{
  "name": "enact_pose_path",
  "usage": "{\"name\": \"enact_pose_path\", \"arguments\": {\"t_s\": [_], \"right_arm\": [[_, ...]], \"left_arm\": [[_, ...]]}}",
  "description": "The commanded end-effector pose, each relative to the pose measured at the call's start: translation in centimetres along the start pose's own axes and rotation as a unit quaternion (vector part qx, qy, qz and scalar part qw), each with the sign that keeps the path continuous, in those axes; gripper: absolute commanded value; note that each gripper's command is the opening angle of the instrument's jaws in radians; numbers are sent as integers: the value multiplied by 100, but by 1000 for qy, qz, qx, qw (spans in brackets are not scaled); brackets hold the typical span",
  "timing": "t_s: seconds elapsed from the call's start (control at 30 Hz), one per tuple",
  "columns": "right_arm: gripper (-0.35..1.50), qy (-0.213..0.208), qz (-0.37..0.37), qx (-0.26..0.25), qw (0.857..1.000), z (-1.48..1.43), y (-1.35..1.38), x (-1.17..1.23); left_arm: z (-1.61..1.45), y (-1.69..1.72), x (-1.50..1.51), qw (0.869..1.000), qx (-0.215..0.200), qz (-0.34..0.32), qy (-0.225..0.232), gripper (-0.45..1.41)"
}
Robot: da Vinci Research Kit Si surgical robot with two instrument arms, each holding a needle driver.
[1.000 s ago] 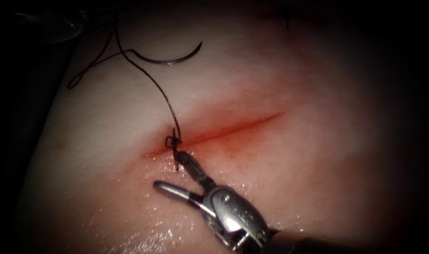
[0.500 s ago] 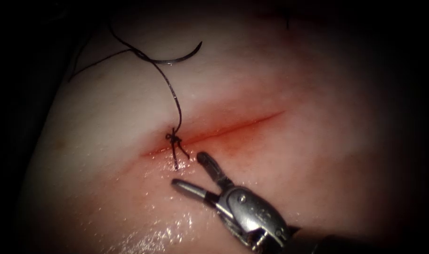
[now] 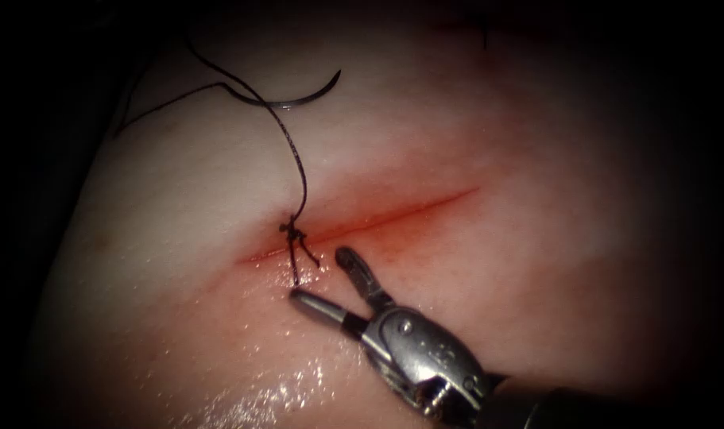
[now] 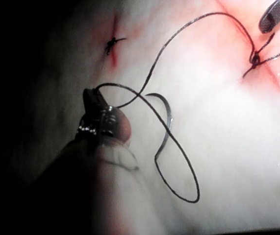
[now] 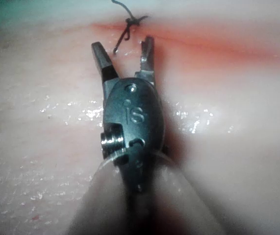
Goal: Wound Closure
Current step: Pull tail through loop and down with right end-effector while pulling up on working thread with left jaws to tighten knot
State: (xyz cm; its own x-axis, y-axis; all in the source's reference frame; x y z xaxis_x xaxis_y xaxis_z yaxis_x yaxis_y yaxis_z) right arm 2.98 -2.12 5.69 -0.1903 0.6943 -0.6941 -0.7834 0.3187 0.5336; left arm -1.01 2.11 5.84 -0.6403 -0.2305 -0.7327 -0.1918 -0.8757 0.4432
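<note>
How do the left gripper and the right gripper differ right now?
The right gripper is open and holds nothing, while the left gripper is shut on the thread. The right gripper sits just below the knot at the cut's left end; the left gripper is away from that knot, near the needle lying free on the tissue. Neither holds the needle.
</note>
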Motion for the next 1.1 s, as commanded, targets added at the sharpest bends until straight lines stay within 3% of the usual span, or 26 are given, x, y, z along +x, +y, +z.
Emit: {"name": "enact_pose_path", "arguments": {"t_s": [0.03,0.1,0.2,0.47,0.7,0.8,0.93,1.0,1.1], "right_arm": [[-18,-3,0,4,1000,12,-7,-6],[-12,-3,1,5,1000,18,-10,-6],[-35,-3,-1,6,1000,26,-13,-5],[-35,-12,-1,23,1000,21,-10,-5],[-35,-22,-4,32,999,4,-16,-6],[-35,-30,-9,36,999,0,-17,-15],[-35,-44,-18,36,998,-9,-18,-31],[-35,-50,-28,38,998,-17,-17,-44],[-35,-51,-28,38,998,-18,-17,-43]], "left_arm": [[8,-3,-1,1000,2,1,1,-45],[8,-3,-1,1000,2,1,1,-45],[8,-3,-1,1000,2,1,1,-45],[8,-1,-3,1000,3,3,1,-45],[32,-34,-19,1000,21,16,-13,-45],[59,-61,-42,993,54,69,-81,-45],[76,-59,-65,987,72,94,-110,-45],[81,-62,-84,972,116,126,-159,-45],[87,-66,-97,959,137,156,-192,-45]]}}
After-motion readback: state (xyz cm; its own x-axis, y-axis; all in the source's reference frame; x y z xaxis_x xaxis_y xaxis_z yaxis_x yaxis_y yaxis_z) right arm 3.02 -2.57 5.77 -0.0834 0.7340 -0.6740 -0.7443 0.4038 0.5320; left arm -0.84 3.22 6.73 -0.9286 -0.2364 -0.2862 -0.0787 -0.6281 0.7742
